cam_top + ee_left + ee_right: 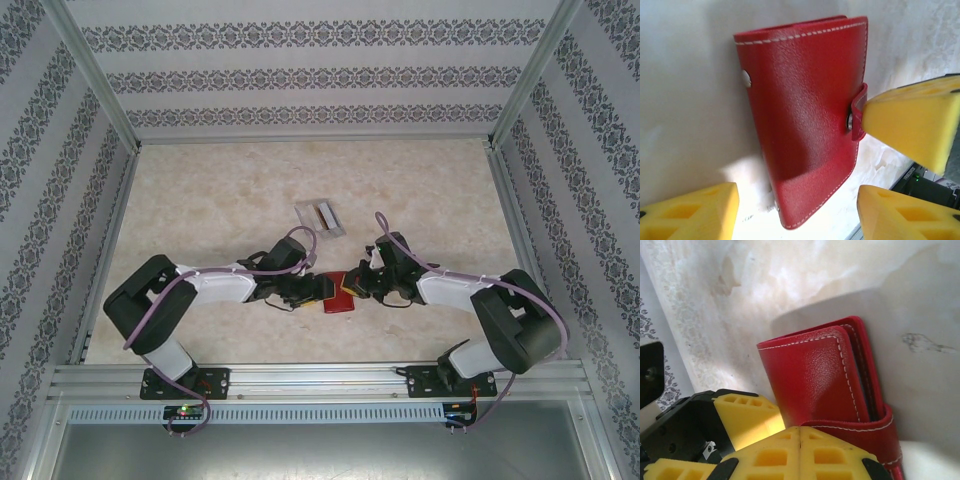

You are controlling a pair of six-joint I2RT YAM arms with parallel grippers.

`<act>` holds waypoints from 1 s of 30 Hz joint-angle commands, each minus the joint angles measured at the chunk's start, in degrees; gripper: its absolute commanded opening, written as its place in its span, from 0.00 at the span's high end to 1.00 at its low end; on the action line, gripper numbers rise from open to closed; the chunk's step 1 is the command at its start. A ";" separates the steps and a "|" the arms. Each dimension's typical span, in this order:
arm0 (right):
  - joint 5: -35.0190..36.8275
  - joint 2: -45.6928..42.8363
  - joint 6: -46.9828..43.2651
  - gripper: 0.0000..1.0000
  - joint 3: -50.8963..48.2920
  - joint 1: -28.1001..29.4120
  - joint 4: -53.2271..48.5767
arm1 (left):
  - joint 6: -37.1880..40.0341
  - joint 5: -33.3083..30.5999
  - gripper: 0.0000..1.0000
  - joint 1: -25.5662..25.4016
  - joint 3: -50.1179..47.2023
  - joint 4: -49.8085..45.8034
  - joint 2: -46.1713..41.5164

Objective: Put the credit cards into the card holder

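1. Marbled beige tabletop (200, 200), walled in patterned paper, carries everything. The card holder (805, 115) lies closed on it, between both end effectors.
2. Left end effector (797, 192): the fingers stand apart, open, on either side of one short end of the card holder, and they look clear of it.
3. Right end effector (800, 432): the pads are pressed together, with the tip against the card holder's snap tab (857, 117). I cannot tell whether any strap is pinched.
4. Beyond the card holder, well apart, a translucent tray (308, 215) seems to hold the credit cards (325, 213), too small to count.
5. Handling, as judged: the card holder looks light, soft and springy, and likely to slide. Pin its spine, then lift the tab or the cover's free edge. The cards look thin, stiff and slick, so pinch them across their long edges.
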 commanded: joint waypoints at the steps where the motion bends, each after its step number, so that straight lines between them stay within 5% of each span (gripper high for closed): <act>1: -0.06 1.51 0.11 1.00 -0.49 0.08 1.55 | -1.99 1.65 0.39 0.51 -0.23 4.67 2.25; 11: -1.16 3.95 0.85 1.00 -0.75 0.25 3.53 | -2.29 2.37 0.65 0.43 1.50 5.34 5.80; 17: -0.02 3.75 -1.59 1.00 0.11 0.46 1.42 | -1.07 2.62 1.00 0.46 2.50 3.96 6.71; 22: 6.64 1.27 -12.67 1.00 3.81 0.85 -10.52 | 0.22 -0.54 1.00 0.51 3.18 -2.46 3.99; 24: 9.38 0.11 -17.64 0.76 6.79 0.87 -17.11 | 0.65 -1.92 1.00 0.49 3.46 -5.68 2.32; 26: 11.14 -0.92 -21.07 0.65 8.94 1.47 -20.87 | 0.40 -1.96 1.00 0.48 3.27 -6.26 1.44; 30: 14.62 -0.03 -22.63 0.61 12.28 4.56 -24.30 | -0.68 -0.71 1.00 0.50 3.66 -6.51 0.84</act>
